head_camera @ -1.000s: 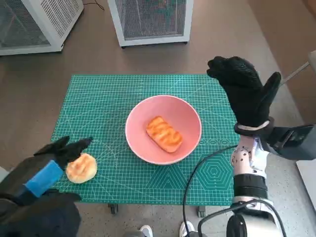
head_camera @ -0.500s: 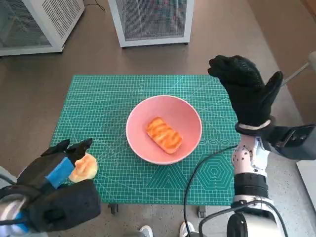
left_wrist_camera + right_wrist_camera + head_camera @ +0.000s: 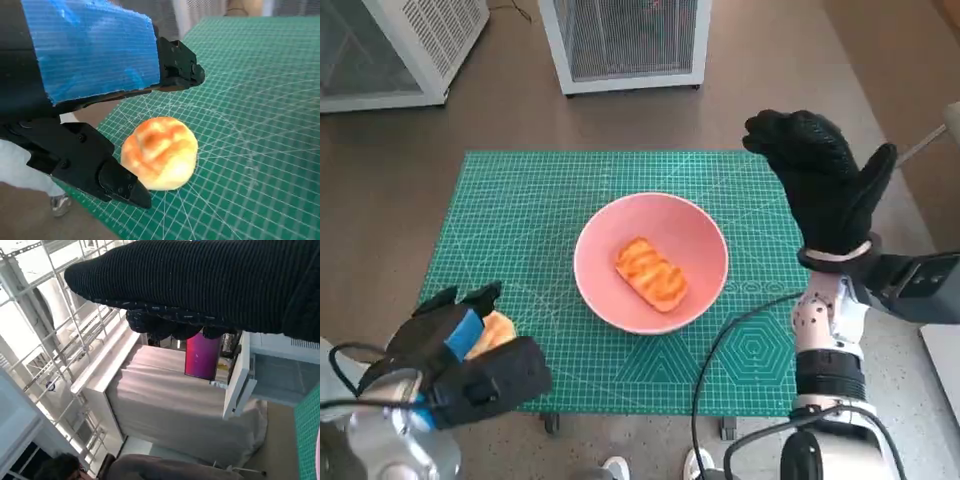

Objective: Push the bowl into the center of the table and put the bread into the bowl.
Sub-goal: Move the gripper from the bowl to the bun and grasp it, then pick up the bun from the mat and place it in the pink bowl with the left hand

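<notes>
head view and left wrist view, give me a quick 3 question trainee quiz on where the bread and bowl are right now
1. True or false: the pink bowl already holds one bread piece.
2. Where is the round bun?
A. in the bowl
B. on the green mat, near the left hand's fingers
C. on the floor
3. Fill in: the right hand is raised beside the bowl and holds ____.

Key:
1. True.
2. B; the left hand is open near the bun, but not yet gripping it.
3. Nothing.
</notes>
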